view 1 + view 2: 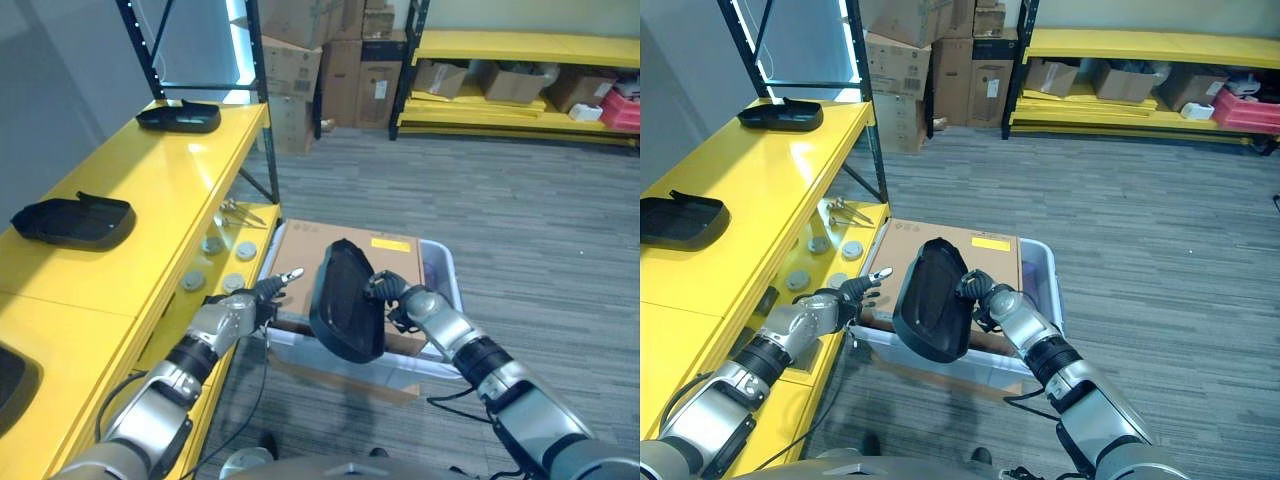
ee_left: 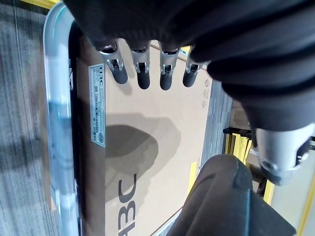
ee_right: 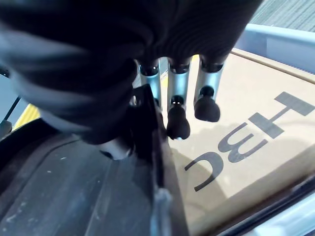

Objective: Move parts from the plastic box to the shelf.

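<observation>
A black moulded plastic part (image 1: 345, 300) stands upright on edge above the clear plastic box (image 1: 447, 268). My right hand (image 1: 397, 293) is shut on its right rim; in the right wrist view the fingers (image 3: 177, 118) curl over the part's edge (image 3: 74, 187). My left hand (image 1: 238, 308) hovers open at the box's left rim, between the box and the yellow shelf (image 1: 150, 190), holding nothing. A sealed cardboard carton (image 1: 335, 242) fills the plastic box. The left wrist view looks down on this carton (image 2: 147, 123), the box rim (image 2: 54, 123) and the held part (image 2: 231, 201).
Two similar black parts (image 1: 75, 220) (image 1: 180, 117) lie on the shelf top, with another dark part (image 1: 10, 375) at the near left. Small round metal pieces (image 1: 210, 245) sit on the shelf's lower ledge. Stacked cardboard boxes (image 1: 320, 60) and a second yellow rack (image 1: 520, 45) stand across the grey floor.
</observation>
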Controlling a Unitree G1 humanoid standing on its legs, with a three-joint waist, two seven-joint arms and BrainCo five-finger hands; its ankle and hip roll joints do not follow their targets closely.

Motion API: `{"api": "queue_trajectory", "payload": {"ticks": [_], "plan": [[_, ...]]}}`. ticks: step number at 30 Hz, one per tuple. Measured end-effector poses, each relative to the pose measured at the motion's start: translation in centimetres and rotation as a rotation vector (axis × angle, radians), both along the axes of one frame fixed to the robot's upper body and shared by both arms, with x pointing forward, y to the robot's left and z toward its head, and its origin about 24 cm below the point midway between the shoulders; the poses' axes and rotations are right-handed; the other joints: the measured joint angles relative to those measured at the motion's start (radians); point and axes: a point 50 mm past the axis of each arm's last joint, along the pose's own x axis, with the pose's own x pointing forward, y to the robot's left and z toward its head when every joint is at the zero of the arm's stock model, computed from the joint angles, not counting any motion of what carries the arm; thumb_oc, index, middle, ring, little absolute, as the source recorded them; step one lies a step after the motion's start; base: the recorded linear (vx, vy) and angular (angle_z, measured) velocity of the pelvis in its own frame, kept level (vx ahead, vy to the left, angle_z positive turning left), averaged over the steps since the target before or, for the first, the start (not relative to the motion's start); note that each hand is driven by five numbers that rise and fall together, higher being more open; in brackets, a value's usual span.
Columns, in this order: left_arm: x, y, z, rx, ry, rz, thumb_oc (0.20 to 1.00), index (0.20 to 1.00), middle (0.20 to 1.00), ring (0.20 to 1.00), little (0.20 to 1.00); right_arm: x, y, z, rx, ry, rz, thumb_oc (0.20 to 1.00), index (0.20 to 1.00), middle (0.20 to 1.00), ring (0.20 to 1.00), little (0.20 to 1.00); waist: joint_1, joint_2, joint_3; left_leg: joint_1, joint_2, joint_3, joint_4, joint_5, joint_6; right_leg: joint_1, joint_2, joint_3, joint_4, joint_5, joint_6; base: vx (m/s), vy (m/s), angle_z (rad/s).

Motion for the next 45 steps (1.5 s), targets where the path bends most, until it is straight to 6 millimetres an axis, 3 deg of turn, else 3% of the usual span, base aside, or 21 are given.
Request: {"api": "queue_trajectory", "payload": {"ticks": [8,16,17,20,23,30,33,34,38,42,45], "plan": [[0.5,-0.1,0.7,-0.069,-0.066,0.01,1.0,1.0,1.0,1.0,1.0,0.0,-0.1,-0.2,0.001,0.008,-0.008,0.2,0.2,0.2,0.2,0.2,-0.001,-0.007,0.004,0.001,0.0,-0.001,0.0,-0.002,-0.002,0.0,0.0,0.0,0.0,-0.001,0.001,0.06,0.005,0.0],[1.0,0.5,5.1,-0.239,-0.231,-0.08,1.0,1.0,1.0,1.0,1.0,0.0,-4.9,-0.3,-0.08,-0.027,-0.201,0.2,0.2,0.2,0.2,0.2,0.018,-0.004,0.011,-0.003,-0.002,-0.007,0.0,-0.006,-0.003,-0.001,-0.002,-0.003,0.0,-0.002,0.002,0.02,0.028,0.01],[0.3,0.6,5.9,-0.295,-0.245,-0.097,1.0,1.0,1.0,1.0,1.0,0.1,-7.1,0.5,-0.101,-0.052,-0.254,0.2,0.2,0.2,0.2,0.2,0.024,0.003,0.024,-0.007,-0.004,-0.015,0.0,-0.006,-0.003,-0.001,-0.004,-0.008,0.0,-0.004,0.004,0.02,0.055,0.06],[-0.2,1.2,5.7,-0.345,-0.224,-0.065,1.0,1.0,1.0,1.0,1.0,0.0,-8.8,1.0,-0.139,-0.06,-0.293,0.2,0.2,0.2,0.2,0.2,0.033,0.01,0.027,-0.014,-0.006,-0.026,0.0,-0.006,-0.003,0.0,-0.004,-0.023,0.0,-0.004,0.003,0.0,0.048,0.12],[-1.6,3.5,4.5,-0.369,-0.187,0.019,1.0,1.0,1.0,1.0,1.0,-0.1,-11.2,2.4,-0.176,-0.093,-0.344,0.2,0.2,0.2,0.2,0.2,0.056,0.026,0.044,-0.024,-0.007,-0.04,0.0,-0.006,-0.003,-0.004,-0.005,-0.033,0.0,-0.003,0.0,-0.03,0.05,0.1],[-4.6,5.8,2.5,-0.368,-0.124,0.039,1.0,1.0,1.0,1.0,1.0,-0.7,-15.2,4.4,-0.256,-0.119,-0.43,0.2,0.2,0.2,0.2,0.2,0.161,0.05,0.099,-0.085,-0.02,-0.101,0.026,0.001,0.0,-0.018,-0.008,-0.091,0.0,-0.003,0.0,-0.07,0.032,0.23],[-5.1,5.8,2.3,-0.398,-0.11,0.035,1.0,1.0,1.0,1.0,1.0,-1.2,-16.4,4.2,-0.281,-0.102,-0.461,0.2,0.2,0.2,0.2,0.2,0.192,0.047,0.132,-0.1,-0.025,-0.111,0.032,0.004,0.003,-0.018,-0.015,-0.111,0.0,-0.003,0.001,-0.08,-0.007,0.24],[-5.3,5.9,2.2,-0.399,-0.109,0.025,1.0,1.0,1.0,1.0,1.0,-1.3,-16.8,4.1,-0.304,-0.093,-0.47,0.2,0.2,0.2,0.2,0.2,0.222,0.041,0.149,-0.123,-0.029,-0.122,0.045,0.006,0.005,-0.035,-0.018,-0.115,0.009,-0.004,0.002,-0.2,-0.073,0.2],[-5.5,6.2,3.1,-0.412,-0.138,-0.029,1.0,1.0,1.0,1.0,1.0,-0.3,-18.2,6.0,-0.405,-0.112,-0.492,0.2,0.2,0.2,0.2,0.2,0.234,0.032,0.225,-0.199,-0.032,-0.16,0.094,0.007,0.007,-0.087,-0.023,-0.139,0.045,-0.008,0.0,-0.15,-0.063,0.21],[-5.5,7.0,3.4,-0.401,-0.169,-0.053,1.0,1.0,1.0,1.0,1.0,1.3,-18.2,8.8,-0.516,-0.173,-0.447,0.2,0.2,0.2,0.2,0.2,0.256,0.016,0.295,-0.261,-0.032,-0.168,0.131,0.012,0.009,-0.153,-0.032,-0.142,0.104,-0.022,0.0,-0.17,-0.108,0.07],[-5.1,7.3,3.8,-0.401,-0.201,-0.067,1.0,1.0,1.0,1.0,1.0,1.0,-19.1,9.2,-0.571,-0.188,-0.484,0.2,0.2,0.2,0.2,0.2,0.266,0.01,0.326,-0.287,-0.036,-0.187,0.141,0.012,0.009,-0.174,-0.039,-0.158,0.134,-0.038,-0.003,-0.08,-0.079,0.21]]}}
